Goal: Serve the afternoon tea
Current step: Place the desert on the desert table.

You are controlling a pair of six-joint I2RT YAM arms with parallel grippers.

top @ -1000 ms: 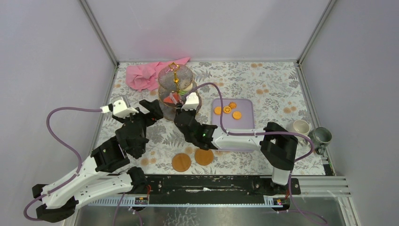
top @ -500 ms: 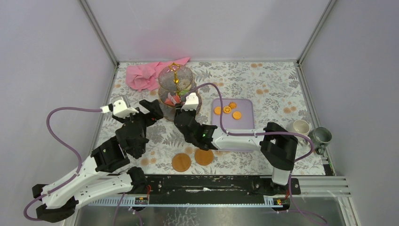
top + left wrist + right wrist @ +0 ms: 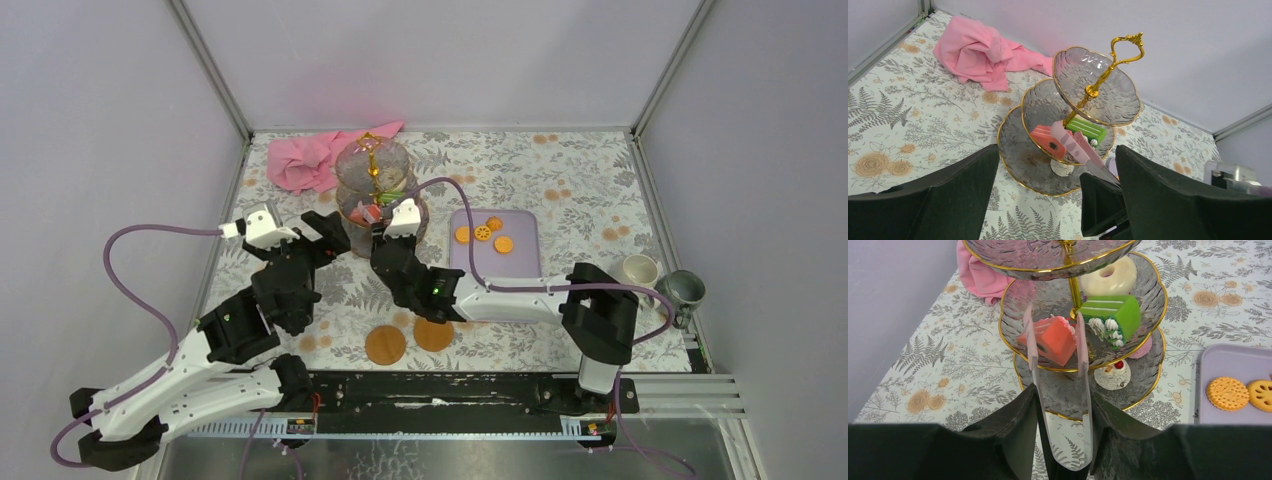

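Plain pale lilac-grey walls (image 3: 430, 60) on three sides, joined by slim metal corner posts (image 3: 212, 72). Table top (image 3: 590, 170) is white with a grey fern and orange flower print. Black rail (image 3: 450, 390) along the near edge, bare metal strip (image 3: 450, 455) below it. Light is soft and even, with faint shadows.

No writing, label, brand mark, number or sign could be read in any of the views.
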